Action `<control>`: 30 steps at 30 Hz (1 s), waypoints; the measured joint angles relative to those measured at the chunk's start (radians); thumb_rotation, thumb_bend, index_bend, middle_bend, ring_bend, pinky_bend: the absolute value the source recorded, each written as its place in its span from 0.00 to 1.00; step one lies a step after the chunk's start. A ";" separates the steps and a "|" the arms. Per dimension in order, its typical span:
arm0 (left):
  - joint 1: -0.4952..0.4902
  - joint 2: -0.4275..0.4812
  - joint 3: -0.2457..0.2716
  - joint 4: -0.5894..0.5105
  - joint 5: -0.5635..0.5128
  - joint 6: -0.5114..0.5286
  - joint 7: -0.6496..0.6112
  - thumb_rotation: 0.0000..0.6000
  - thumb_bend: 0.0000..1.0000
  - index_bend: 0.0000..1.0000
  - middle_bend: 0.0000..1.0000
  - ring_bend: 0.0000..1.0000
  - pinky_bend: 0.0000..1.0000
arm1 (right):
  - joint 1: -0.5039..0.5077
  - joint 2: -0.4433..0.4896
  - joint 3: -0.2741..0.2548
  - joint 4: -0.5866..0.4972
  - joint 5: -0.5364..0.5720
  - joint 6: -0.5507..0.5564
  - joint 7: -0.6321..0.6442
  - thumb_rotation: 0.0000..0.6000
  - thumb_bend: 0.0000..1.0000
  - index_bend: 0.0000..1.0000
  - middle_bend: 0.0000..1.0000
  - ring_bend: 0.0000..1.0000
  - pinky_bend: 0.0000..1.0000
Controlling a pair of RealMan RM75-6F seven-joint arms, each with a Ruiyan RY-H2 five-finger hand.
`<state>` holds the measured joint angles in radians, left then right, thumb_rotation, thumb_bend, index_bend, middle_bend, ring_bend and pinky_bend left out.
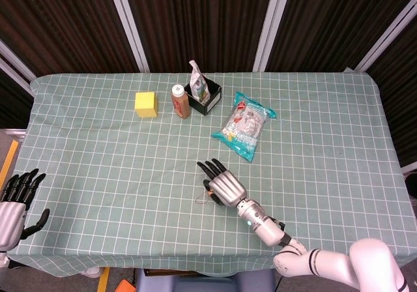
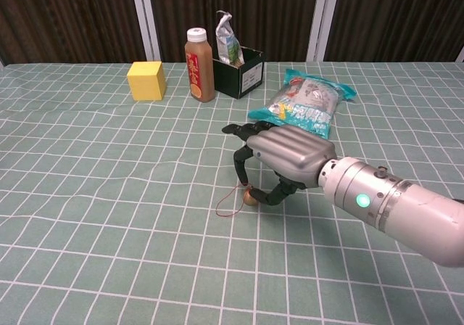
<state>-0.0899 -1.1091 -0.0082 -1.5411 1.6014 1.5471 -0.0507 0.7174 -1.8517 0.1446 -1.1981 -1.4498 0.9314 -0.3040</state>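
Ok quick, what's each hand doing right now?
Left hand: open, holding nothing, fingers apart at the table edge.
Right hand: arched over the little bell, fingers around it; a firm hold cannot be told.

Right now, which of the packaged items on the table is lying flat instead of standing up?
The teal snack bag lies flat, right of the black box. The brown bottle stands upright, and the small pouch stands in the box.
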 measured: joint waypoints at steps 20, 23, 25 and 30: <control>-0.001 0.006 0.001 -0.006 -0.017 -0.022 0.006 1.00 0.41 0.00 0.00 0.00 0.00 | 0.011 -0.018 -0.015 0.035 0.023 0.013 0.008 1.00 0.52 0.69 0.04 0.00 0.00; -0.001 0.008 0.001 -0.008 -0.019 -0.025 0.006 1.00 0.41 0.00 0.00 0.00 0.00 | 0.011 -0.019 -0.016 0.035 0.023 0.021 0.009 1.00 0.52 0.70 0.05 0.00 0.00; -0.002 0.009 0.001 -0.009 -0.020 -0.027 0.004 1.00 0.41 0.00 0.00 0.00 0.00 | 0.010 -0.018 -0.017 0.032 0.022 0.026 0.009 1.00 0.53 0.71 0.05 0.00 0.00; 0.000 0.012 0.002 -0.010 -0.016 -0.023 -0.001 1.00 0.41 0.00 0.00 0.00 0.00 | 0.009 -0.012 -0.020 0.018 0.020 0.035 0.004 1.00 0.54 0.72 0.06 0.00 0.00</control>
<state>-0.0904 -1.0971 -0.0062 -1.5507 1.5858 1.5244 -0.0516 0.7265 -1.8637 0.1245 -1.1802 -1.4300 0.9668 -0.3005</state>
